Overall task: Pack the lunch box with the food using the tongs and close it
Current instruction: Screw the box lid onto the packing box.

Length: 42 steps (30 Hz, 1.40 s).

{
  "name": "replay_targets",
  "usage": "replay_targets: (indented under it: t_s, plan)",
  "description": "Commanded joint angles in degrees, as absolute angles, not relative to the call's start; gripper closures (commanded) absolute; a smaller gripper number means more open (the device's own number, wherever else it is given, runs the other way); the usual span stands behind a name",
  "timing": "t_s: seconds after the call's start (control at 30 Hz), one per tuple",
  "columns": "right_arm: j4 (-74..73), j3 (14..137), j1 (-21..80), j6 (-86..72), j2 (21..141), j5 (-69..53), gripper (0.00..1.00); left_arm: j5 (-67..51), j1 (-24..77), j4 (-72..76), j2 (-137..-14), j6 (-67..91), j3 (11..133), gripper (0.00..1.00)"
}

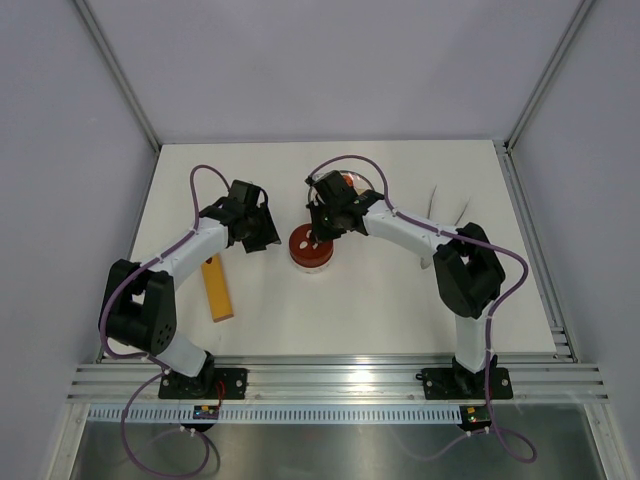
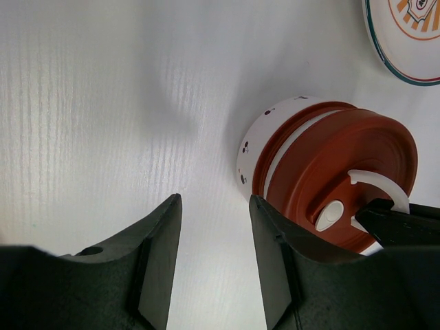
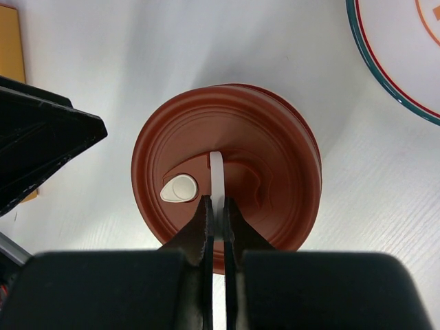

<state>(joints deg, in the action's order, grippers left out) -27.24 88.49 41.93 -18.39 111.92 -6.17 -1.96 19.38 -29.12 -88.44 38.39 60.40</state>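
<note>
Lunch box (image 1: 312, 252): stands at the centre of the tabletop (image 1: 400, 310) in the top view, just below the plate. Its dark-red lid (image 3: 275, 158) sits on top of the tin. In the left wrist view a pale band shows between lid and body, so whether the lid is pressed fully home cannot be told.

Step in hand, as judged: the closing of the box. The right fingers (image 3: 203, 227) are clamped together on the white loop (image 3: 217, 172) at the middle of the lid, at the lower centre of the right wrist view.

Next move, as judged: the lid needs pressing squarely down until it seats, with the tin kept from sliding, and only then a release of the loop.

Left fingers (image 2: 161, 234): parted by a narrow gap with only bare tabletop between them. They hold nothing and stand just beside the tin, to its left, not touching it. From there they could steady the tin.

Contents: the tin's inside is covered by the lid, so what it holds cannot be seen. The visible part of the plate (image 3: 405, 41), upper right of the right wrist view, shows printed pattern only; the rest is hidden under the right arm.

Tongs (image 1: 436, 202): faint thin lines right of centre in the top view, apparently these; neither arm holds them. A yellow bar (image 1: 217, 288) lies at lower left, well apart.
</note>
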Motion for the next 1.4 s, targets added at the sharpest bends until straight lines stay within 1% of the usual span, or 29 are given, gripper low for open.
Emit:
replay_targets:
  t_s: [0.0,0.47,0.7,0.83,1.13,1.37]
  plan:
    - [-26.28,89.74,41.84,-18.81,112.59,-7.30,1.00,-1.05,18.98,-28.48,-87.45,37.53,61.44,0.52]
    - [-25.84,88.16,41.84,-19.69,113.91,-5.19,1.00,-1.76,19.07,-29.09,-85.61,37.97,62.93,0.52]
    - [-23.74,85.35,42.63,-19.51,114.61,-0.54,1.00,-3.34,19.16,-28.74,-83.85,38.93,62.67,0.52]
    - [-22.41,84.03,43.94,-18.46,115.31,4.22,1.00,-5.18,19.07,-27.78,-82.80,39.81,61.70,0.53]
    - [-19.69,80.60,44.38,-18.63,116.72,4.83,1.00,-11.15,19.16,-24.35,-82.00,42.54,60.38,0.52]
    - [-19.07,78.31,44.74,-18.90,114.96,4.57,1.00,-16.17,19.51,-18.99,-84.02,45.79,58.01,0.52]
